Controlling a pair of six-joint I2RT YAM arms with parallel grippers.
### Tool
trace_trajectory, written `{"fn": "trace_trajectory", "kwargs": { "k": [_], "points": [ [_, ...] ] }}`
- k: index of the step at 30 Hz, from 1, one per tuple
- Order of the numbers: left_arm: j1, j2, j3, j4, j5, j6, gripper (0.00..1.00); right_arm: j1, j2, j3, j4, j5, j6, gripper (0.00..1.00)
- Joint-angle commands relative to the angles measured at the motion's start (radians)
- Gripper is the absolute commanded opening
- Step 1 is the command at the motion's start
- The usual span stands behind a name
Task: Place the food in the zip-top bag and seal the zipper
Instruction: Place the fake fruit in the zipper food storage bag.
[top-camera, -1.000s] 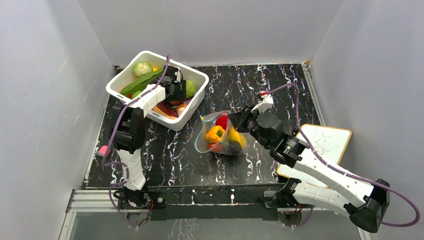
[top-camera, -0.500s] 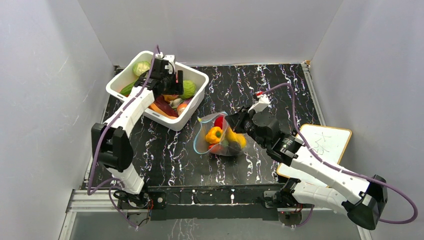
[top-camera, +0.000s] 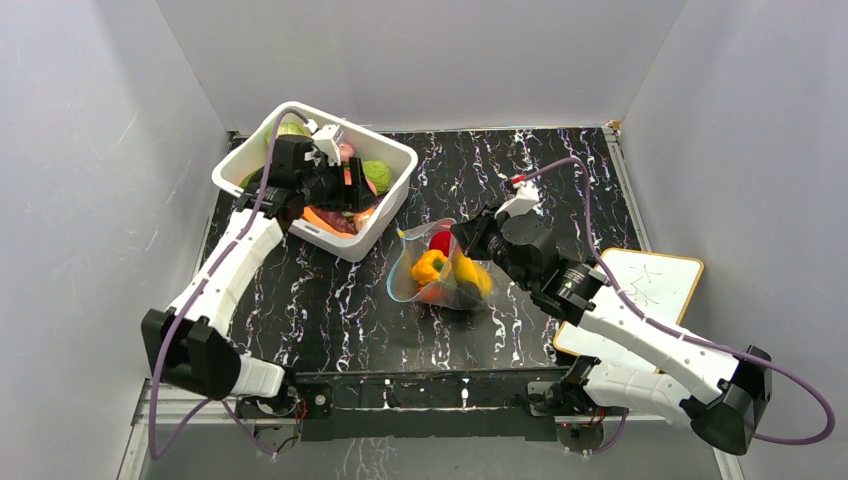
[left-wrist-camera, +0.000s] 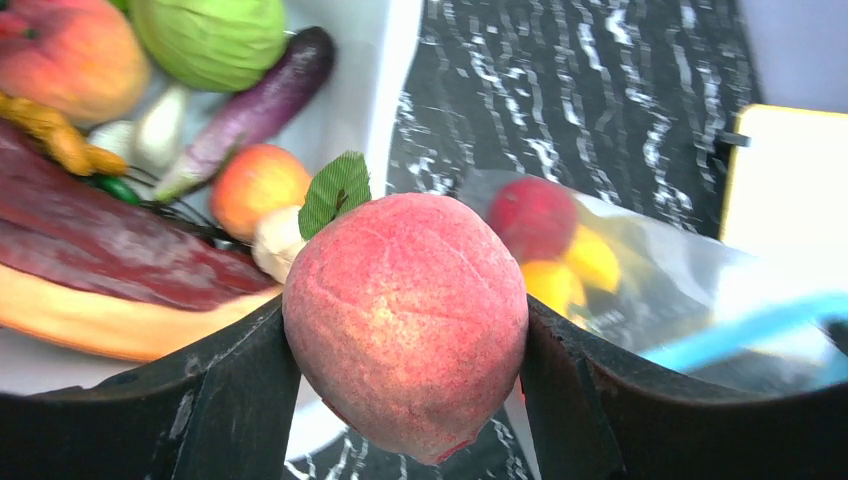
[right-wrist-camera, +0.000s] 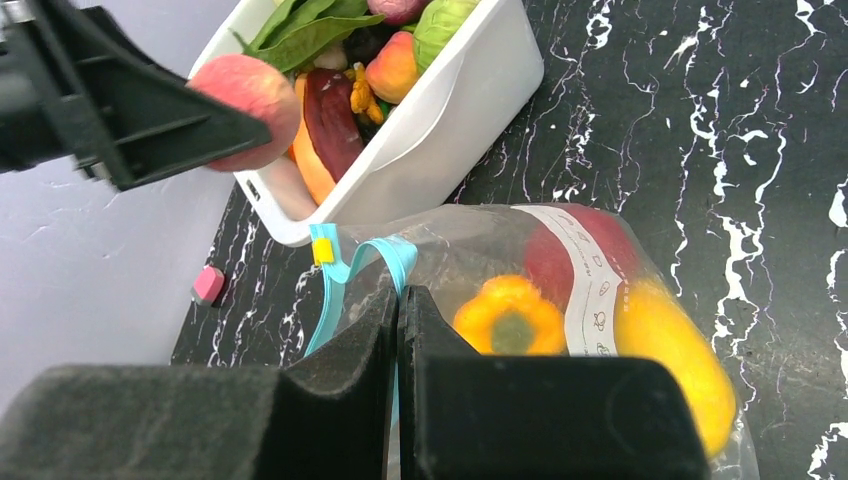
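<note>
Marbled black tabletop (top-camera: 560, 180), left gripper (left-wrist-camera: 405, 340) hugging a round pink toy peach (right-wrist-camera: 250, 90) over the white plastic tub (right-wrist-camera: 450, 110), right gripper (right-wrist-camera: 398, 305) pinching the clear zip-top bag (right-wrist-camera: 480, 235) beside the tub. That floppy mouth might snag the fat peach.

text: none legible | zip-top bag (right-wrist-camera: 580, 290) — white strip, print too small | whiteboard (top-camera: 660, 280) — scribble
</note>
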Motion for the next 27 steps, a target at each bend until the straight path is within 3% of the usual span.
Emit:
{"fn": "trace_trajectory", "kwargs": {
  "k": [1, 4, 10, 18, 27],
  "points": [
    [-0.003, -0.109, -0.018, -0.046, 0.232, -0.059, 0.57, -0.005, 0.007, 0.049, 0.039, 0.031, 0.016, 0.0],
    [-0.002, -0.16, -0.05, -0.045, 0.338, -0.094, 0.57, -0.004, 0.016, 0.059, 0.041, 0.013, 0.032, 0.0],
    [-0.001, -0.289, -0.207, 0.123, 0.496, -0.247, 0.57, -0.004, 0.033, 0.064, 0.035, -0.026, 0.083, 0.0],
    [-0.004, -0.323, -0.248, 0.212, 0.667, -0.357, 0.57, -0.004, 0.03, 0.068, 0.036, -0.01, 0.105, 0.0],
    [-0.042, -0.348, -0.397, 0.388, 0.706, -0.46, 0.57, -0.004, 0.037, 0.076, 0.04, -0.027, 0.115, 0.0]
  ]
}}
